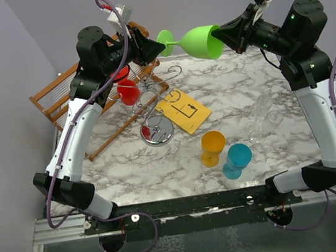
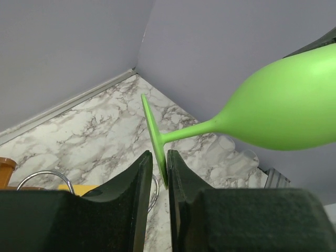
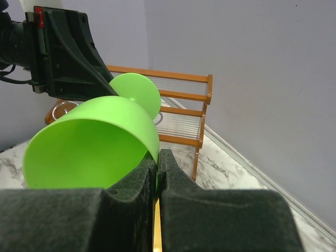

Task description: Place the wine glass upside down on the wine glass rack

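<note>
Right gripper (image 1: 223, 34) clamped shut on the rim of the green wine glass (image 1: 201, 43), left gripper (image 1: 155, 45) at its foot.
Held on its side in the air over the far edge of the marble table (image 1: 238, 91), the glass pointed its bowl toward the right arm. Both left fingers (image 2: 181, 178) stood close on either side of the foot; whether they pinched it could not be told. Below stood the silver wine glass rack (image 1: 156, 134), beside a yellow card (image 1: 185, 112).

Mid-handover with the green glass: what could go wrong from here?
The left claw straddles only the foot edge of the green wine glass; if the right claw lets go of the rim early, it may pivot or drop. With both claws on it, arm motion could strain the stem.
</note>
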